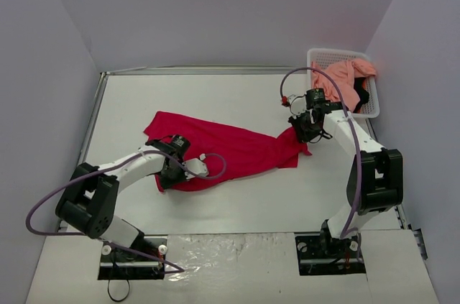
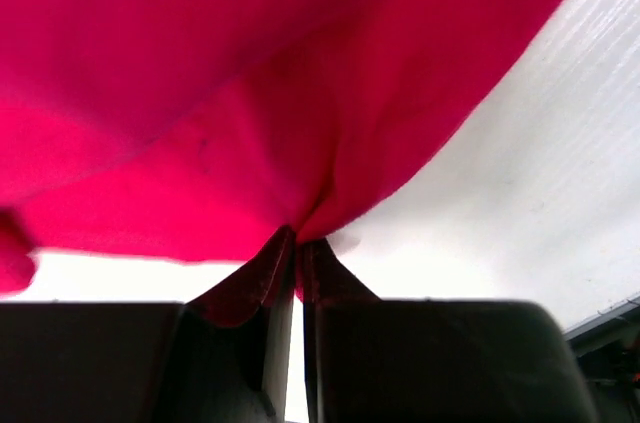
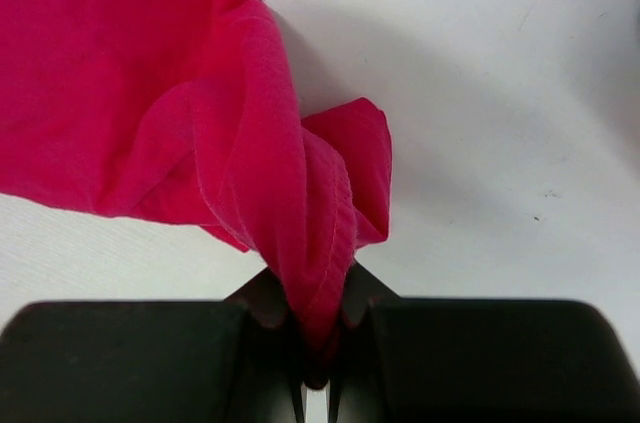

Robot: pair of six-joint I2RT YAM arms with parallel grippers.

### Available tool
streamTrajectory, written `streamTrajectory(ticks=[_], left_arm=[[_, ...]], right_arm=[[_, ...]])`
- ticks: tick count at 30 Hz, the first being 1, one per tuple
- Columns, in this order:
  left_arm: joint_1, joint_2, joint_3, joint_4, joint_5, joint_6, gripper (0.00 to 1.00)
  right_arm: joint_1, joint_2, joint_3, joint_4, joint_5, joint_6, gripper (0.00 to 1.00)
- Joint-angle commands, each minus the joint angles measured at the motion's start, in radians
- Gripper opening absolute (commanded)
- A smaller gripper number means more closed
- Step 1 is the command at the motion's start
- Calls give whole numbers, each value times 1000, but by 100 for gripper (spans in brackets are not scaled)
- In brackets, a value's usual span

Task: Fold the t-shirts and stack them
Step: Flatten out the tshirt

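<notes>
— How many shirts are there?

— Two. One red shirt (image 1: 237, 147) lies stretched across the middle of the table (image 1: 215, 95), and one pink shirt (image 1: 342, 77) is bunched in the basket (image 1: 325, 53).

— Just one basket?

— One, white, at the far right corner of the table. The pink shirt spills over its rim, and one bit of black cloth (image 1: 362, 95) shows beside it on the right side of the basket.

— And the arms?

— Two arms, each with one gripper, and both are on the red shirt. The left gripper (image 2: 298, 245) has its fingers pressed nearly together, with a thin fold of the shirt's near left edge pinched between them. The cloth fans out from that pinch and fills most of the left wrist view.

— The right one?

— The right gripper (image 3: 316, 295) is clamped narrowly on a twisted, hemmed bunch at the shirt's right end, close to the basket. White table shows around that bunch.

— Is the red shirt flat?

— Not fully. It runs in a long wrinkled band from the far left to the right, and is gathered at both pinched spots.
</notes>
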Motion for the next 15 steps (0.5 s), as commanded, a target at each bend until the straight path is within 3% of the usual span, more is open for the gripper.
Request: streamTrajectory(ticks=[1,11,15], left_arm=[[27,-116,109,-54,-44,-35,2],[127,-270,582,-8,-241,-203,2],[127,-312,636,1,-270,-229,3]], right_arm=[[-4,-77,32,-62,-3,-5,0],[-6,-255,350,-186,11,-9,0],[-6,-350,405,-223,20,-8,0]])
